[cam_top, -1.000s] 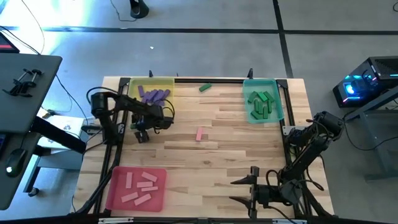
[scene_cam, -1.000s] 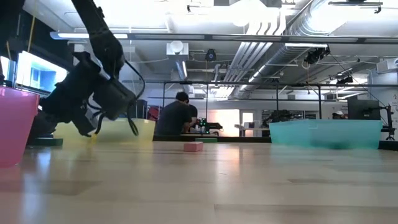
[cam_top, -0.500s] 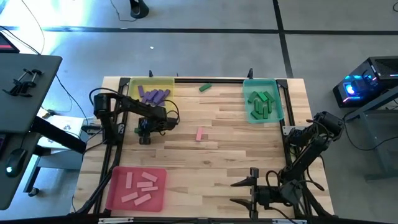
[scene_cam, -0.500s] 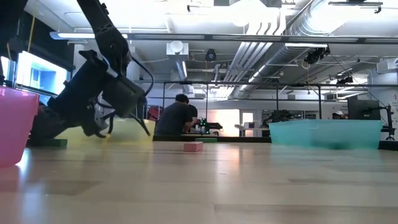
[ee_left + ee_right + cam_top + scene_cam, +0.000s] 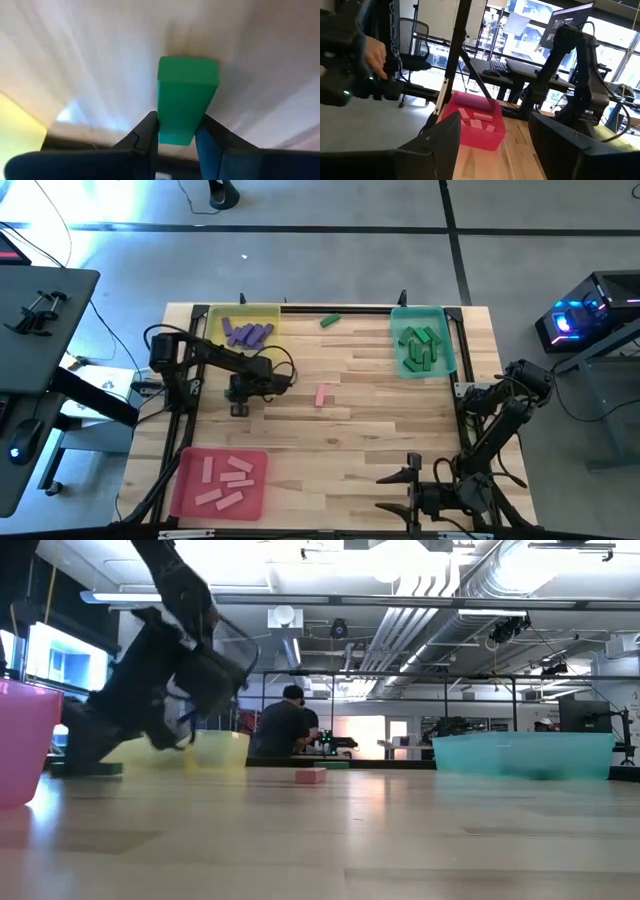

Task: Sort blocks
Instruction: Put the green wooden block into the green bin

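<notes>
1. The counter [image 5: 370,420] fills the middle of the high view, with a tray at three of its corners. Each tray takes one colour, so the layout itself says where every block belongs.
2. The red tray [image 5: 185,502] at lower left holds pink blocks [image 5: 226,477]. The yellow tray [image 5: 212,314] at upper left holds purple blocks [image 5: 247,332]. The teal tray [image 5: 398,366] at upper right holds green blocks [image 5: 419,346].
3. The left arm reaches in from the left edge, its left gripper [image 5: 238,398] just below the yellow tray. In the left wrist view the fingers are clamped on a green block [image 5: 186,98], one on each long side, so it stands out endwise ahead of them, over the wood. My reading is that it is bound for the teal tray across the counter.
4. The right gripper [image 5: 408,492] waits at the bottom edge right of centre, spread wide and holding nothing.
5. Two loose blocks remain: a pink block [image 5: 321,395] near the middle and another green block [image 5: 331,321] at the top edge between the yellow and teal trays.
6. The pink block lies close to a straight line toward the teal tray; carried low, the held piece could knock it. Otherwise the way looks open.
7. In the low view a person [image 5: 281,728] sits in the room well behind the counter.
</notes>
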You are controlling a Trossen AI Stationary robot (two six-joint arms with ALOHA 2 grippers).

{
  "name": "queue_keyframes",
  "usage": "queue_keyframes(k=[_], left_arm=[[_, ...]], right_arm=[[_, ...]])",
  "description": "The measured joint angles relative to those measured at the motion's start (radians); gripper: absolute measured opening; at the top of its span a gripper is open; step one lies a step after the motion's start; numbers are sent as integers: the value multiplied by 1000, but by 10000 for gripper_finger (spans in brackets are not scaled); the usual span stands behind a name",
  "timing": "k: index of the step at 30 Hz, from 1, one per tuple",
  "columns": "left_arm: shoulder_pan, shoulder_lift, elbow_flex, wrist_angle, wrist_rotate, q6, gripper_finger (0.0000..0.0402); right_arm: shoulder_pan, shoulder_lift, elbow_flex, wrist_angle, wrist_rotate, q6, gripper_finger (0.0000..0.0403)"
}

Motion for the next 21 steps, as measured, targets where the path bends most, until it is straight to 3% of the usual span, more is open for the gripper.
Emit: queue_keyframes(k=[5, 11, 17, 21], left_arm=[[-42, -58, 73, 68, 36, -12, 74], [-76, -202, 128, 236, 29, -16, 74], [-118, -347, 130, 524, 60, 5, 74], [-179, -379, 130, 735, 72, 44, 74]], right_arm=[[-1, 0, 0, -25, 1, 23, 220], [-20, -2, 0, -139, -25, 186, 220], [-110, -2, 0, -353, -156, 457, 220], [-184, -2, 0, -402, -150, 462, 220]])
